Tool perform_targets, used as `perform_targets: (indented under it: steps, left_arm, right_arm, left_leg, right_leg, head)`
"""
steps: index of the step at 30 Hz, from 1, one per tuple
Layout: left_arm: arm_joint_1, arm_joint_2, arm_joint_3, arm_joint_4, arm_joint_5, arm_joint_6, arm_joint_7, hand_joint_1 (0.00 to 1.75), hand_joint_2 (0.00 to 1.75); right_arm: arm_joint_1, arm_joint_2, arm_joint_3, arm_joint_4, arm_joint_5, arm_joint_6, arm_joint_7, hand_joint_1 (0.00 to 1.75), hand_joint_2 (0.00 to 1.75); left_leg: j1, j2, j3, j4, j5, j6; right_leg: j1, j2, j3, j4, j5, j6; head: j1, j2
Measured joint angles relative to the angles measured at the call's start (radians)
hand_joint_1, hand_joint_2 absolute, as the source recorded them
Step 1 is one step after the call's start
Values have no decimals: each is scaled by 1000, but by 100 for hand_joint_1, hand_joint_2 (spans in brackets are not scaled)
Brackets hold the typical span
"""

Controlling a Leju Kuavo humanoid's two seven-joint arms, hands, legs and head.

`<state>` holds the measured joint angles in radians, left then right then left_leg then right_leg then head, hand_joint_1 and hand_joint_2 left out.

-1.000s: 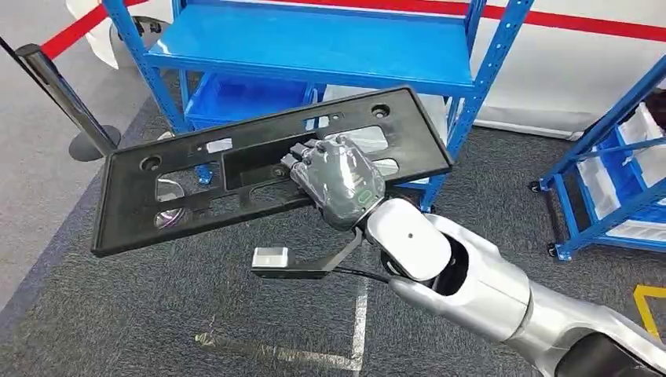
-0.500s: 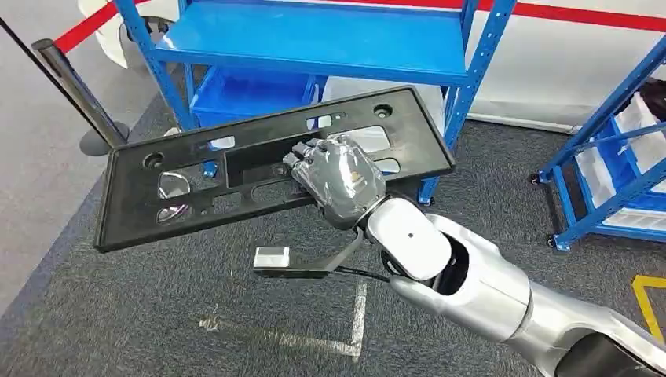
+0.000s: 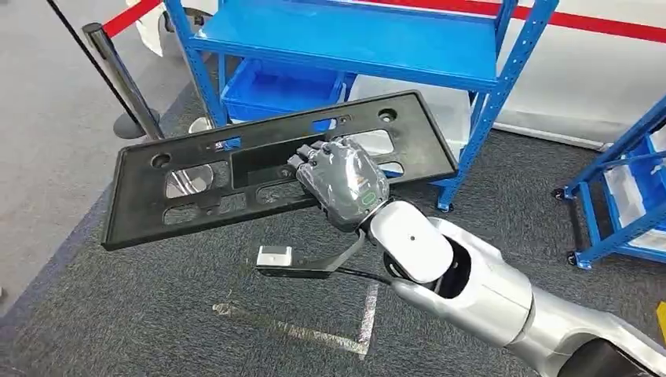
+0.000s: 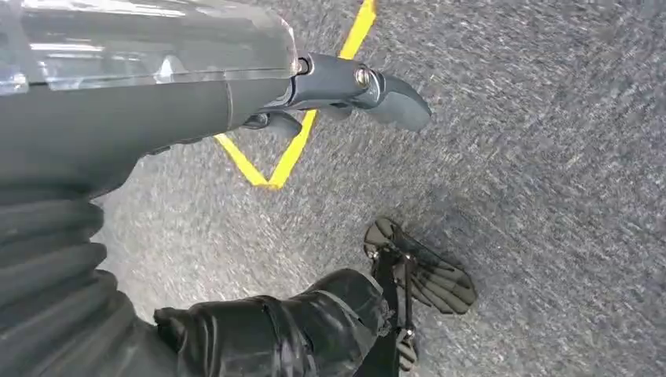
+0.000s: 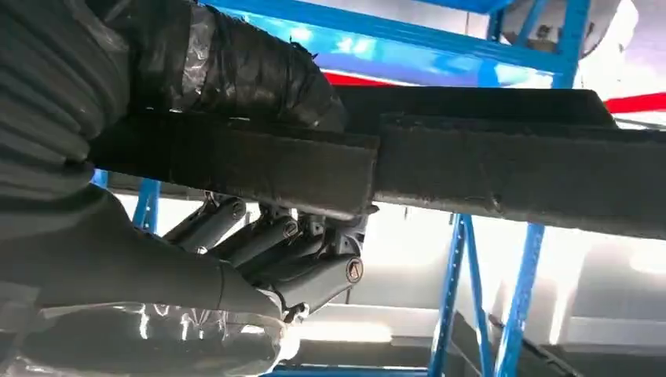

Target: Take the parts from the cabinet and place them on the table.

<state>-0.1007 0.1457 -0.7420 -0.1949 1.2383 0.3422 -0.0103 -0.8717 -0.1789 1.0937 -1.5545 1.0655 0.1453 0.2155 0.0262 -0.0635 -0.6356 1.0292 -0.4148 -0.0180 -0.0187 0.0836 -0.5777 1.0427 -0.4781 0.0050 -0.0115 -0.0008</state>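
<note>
Right hand (image 3: pixel 343 182) grips the long flat black plastic panel with cut-out holes (image 3: pixel 196 184) near its middle edge, fingers (image 5: pixel 259 239) curled on one face and thumb on the other, holding it in the air, slightly tilted, before the blue metal shelving rack (image 3: pixel 345 39). Left hand (image 4: pixel 345 86) hangs over grey carpet (image 4: pixel 550 157) with yellow floor tape (image 4: pixel 290 153), fingers apart and holding nothing.

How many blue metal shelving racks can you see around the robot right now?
2. One blue metal shelving rack stands straight ahead, behind the long black plastic panel gripped by the right hand; a second blue rack is at the right edge. Others may be out of frame.
</note>
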Motion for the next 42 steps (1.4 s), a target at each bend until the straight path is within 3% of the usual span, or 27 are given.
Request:
perform_targets:
  steps: [3, 4, 5, 6, 8, 9, 10, 12, 13, 14, 15, 16, 19, 21, 24, 25, 26, 28, 29, 30, 32, 34, 36, 37, 39, 40, 42]
  left_arm:
    - [7, 0, 0, 0, 0, 1, 0, 0, 175]
    - [9, 1, 0, 0, 0, 1, 0, 0, 175]
    - [8, -2, 0, 0, 0, 1, 1, 0, 175]
    - [7, -1, 0, 0, 0, 1, 1, 0, 175]
    - [6, 0, 0, 0, 0, 2, 2, 0, 175]
    - [6, 0, 0, 0, 0, 1, 4, 0, 175]
    - [8, 0, 0, 0, 0, 1, 5, 0, 175]
    - [9, 0, 0, 0, 0, 1, 6, 0, 175]
    - [9, 1, 0, 0, 0, 1, 7, 0, 175]
    - [6, 1, 0, 0, 0, 1, 7, 0, 175]
    - [6, 1, 0, 0, -1, 1, 7, 0, 175]
    - [4, 1, 0, 0, -2, 0, 7, 0, 175]
    - [9, 1, 0, 0, -8, 0, 10, 0, 175]
    - [10, 1, 0, 0, -10, 0, 15, 0, 175]
    - [9, 1, 0, 0, -12, 0, 18, 0, 175]
    - [10, 0, 0, 0, -13, 0, 18, 0, 175]
    - [10, 0, 0, 0, -13, -2, 18, 0, 175]
    - [10, -1, 0, 0, -13, -6, 16, 0, 175]
    - [10, -3, 0, 0, -13, -8, 12, 0, 175]
    - [8, -6, 0, 0, -13, -11, 7, 0, 175]
    - [8, -6, 0, 0, -14, -14, 2, 0, 175]
    - [18, -6, 0, 1, -14, -16, 0, 0, 175]
    - [18, -12, 0, 1, -15, -18, 1, 0, 175]
    - [14, -12, 0, 1, -15, -18, 1, 0, 175]
    - [12, -13, 0, 1, -17, -19, 1, 0, 175]
    - [13, -14, 0, 1, -18, -19, 1, 0, 175]
    - [15, -15, 0, 1, -19, -20, 1, 0, 175]
  right_arm:
    - [2, -1, 0, 4, 5, 7, 3, 175, 175]
    - [1, 0, 0, 4, 6, 8, 3, 175, 175]
    - [1, 0, 0, 4, 8, 8, 3, 175, 175]
    - [-1, 0, 0, 4, 9, 8, 3, 175, 175]
    - [1, 0, 0, 7, 11, 12, 4, 175, 175]
    - [2, 0, 1, 10, 12, 14, 5, 175, 175]
    - [3, 0, 1, 12, 12, 14, 4, 175, 175]
    - [2, 0, 2, 16, 13, 14, 5, 175, 175]
    - [1, 0, 2, 16, 13, 14, 5, 175, 175]
    - [0, 0, 2, 16, 14, 14, 5, 175, 175]
    - [-2, 0, 2, 17, 14, 14, 5, 175, 175]
    - [-2, 0, 2, 17, 14, 14, 5, 175, 175]
    - [-3, 0, 2, 17, 15, 13, 6, 175, 175]
    - [-5, -1, 2, 18, 16, 13, 6, 175, 175]
    - [4, -3, 2, 21, 18, 13, 11, 175, 175]
    - [12, -3, 2, 24, 21, 13, 14, 175, 175]
    - [19, -4, 2, 26, 23, 13, 16, 175, 175]
    - [23, -4, 2, 28, 25, 13, 18, 175, 175]
    - [21, -5, 2, 28, 27, 13, 19, 175, 175]
    - [21, -6, 1, 28, 30, 13, 21, 175, 175]
    - [23, -11, -1, 26, 33, 14, 24, 175, 175]
    - [24, -17, -1, 26, 38, 21, 27, 175, 175]
    - [22, -19, -1, 22, 45, 27, 29, 175, 175]
    - [22, -21, -2, 21, 46, 29, 30, 175, 175]
    - [27, -26, -2, 20, 48, 33, 30, 175, 175]
    - [32, -27, -2, 20, 47, 34, 30, 175, 175]
    - [36, -29, -2, 20, 48, 36, 31, 175, 175]
  left_leg:
    - [9, -30, -8, -13, 18, -25]
    - [13, -21, -16, -13, 13, -26]
    - [4, 16, -29, 23, -17, -29]
    - [6, 38, -58, 91, -57, -32]
    - [5, 52, -126, 250, -124, -36]
    - [5, 54, -143, 296, -134, -35]
    - [5, 54, -133, 289, -122, -34]
    - [1, 63, -48, 151, -52, -25]
    - [-3, 81, 8, 56, -15, -18]
    - [-13, 126, 31, 1, -29, -11]
    - [-23, 130, 38, -12, -24, -2]
    - [-24, 115, 32, -8, -22, 6]
    - [-16, 91, 32, -24, -8, 23]
    - [-10, 76, 30, -29, -1, 25]
    - [-9, 47, 19, -27, 5, 33]
    - [-9, 35, 17, -27, 7, 33]
    - [-9, 22, 16, -26, 8, 33]
    - [-9, -3, 15, -23, 9, 29]
    - [-5, -13, 13, -21, 10, 27]
    - [-12, -20, 5, -19, 14, 18]
    - [2, -40, -5, -19, 22, 4]
    - [3, -58, -9, -30, 31, -11]
    - [-3, 33, -32, 22, -9, -16]
    - [0, 47, -66, 96, -48, -21]
    - [3, 53, -135, 245, -103, -29]
    - [6, 55, -147, 272, -101, -32]
    - [12, 64, -97, 183, -43, -41]
  right_leg:
    - [5, -29, -4, -4, 10, -15]
    - [-2, -44, -3, -11, 16, -24]
    - [0, -55, -3, -13, 19, -29]
    - [4, -67, -4, -13, 22, -33]
    - [12, -91, -10, -13, 24, -36]
    - [16, -103, -13, -12, 25, -38]
    - [20, -114, -15, -12, 26, -39]
    - [25, -135, -14, -11, 26, -39]
    - [27, -144, -13, -11, 25, -39]
    - [28, -153, -12, -12, 26, -39]
    - [37, -161, -17, -8, 26, -34]
    - [36, -170, -18, -12, 29, -29]
    - [43, -193, -18, -11, 27, -18]
    - [30, -109, -49, 53, -26, -1]
    - [24, -89, -153, 276, -116, 4]
    - [24, -89, -161, 291, -108, 4]
    - [23, -88, -143, 256, -77, 2]
    - [22, -70, -62, 98, 8, -7]
    - [21, -27, -21, 8, 34, -16]
    - [19, 0, -7, -12, 23, -18]
    - [27, -16, -9, -17, 26, -19]
    - [20, -38, -1, -36, 39, -32]
    - [17, -61, 8, -51, 46, -41]
    - [18, -75, 9, -51, 46, -41]
    - [19, -101, 6, -51, 46, -41]
    - [18, -112, 5, -48, 44, -41]
    - [12, -135, 5, -42, 38, -34]
  head:
    - [3, 0]
    - [2, 0]
    - [-5, 0]
    - [-8, 0]
    - [-8, 0]
    - [-7, 0]
    - [-8, 0]
    - [-7, 0]
    - [-8, 0]
    - [-7, 0]
    - [-7, 0]
    - [-6, 0]
    - [-6, 0]
    - [-1, 0]
    - [1, 0]
    - [3, 0]
    - [3, 0]
    - [3, 0]
    - [2, 0]
    - [-2, 0]
    - [0, 0]
    - [2, 0]
    - [-7, 0]
    - [-7, 0]
    - [-7, 0]
    - [-7, 0]
    - [-7, 0]
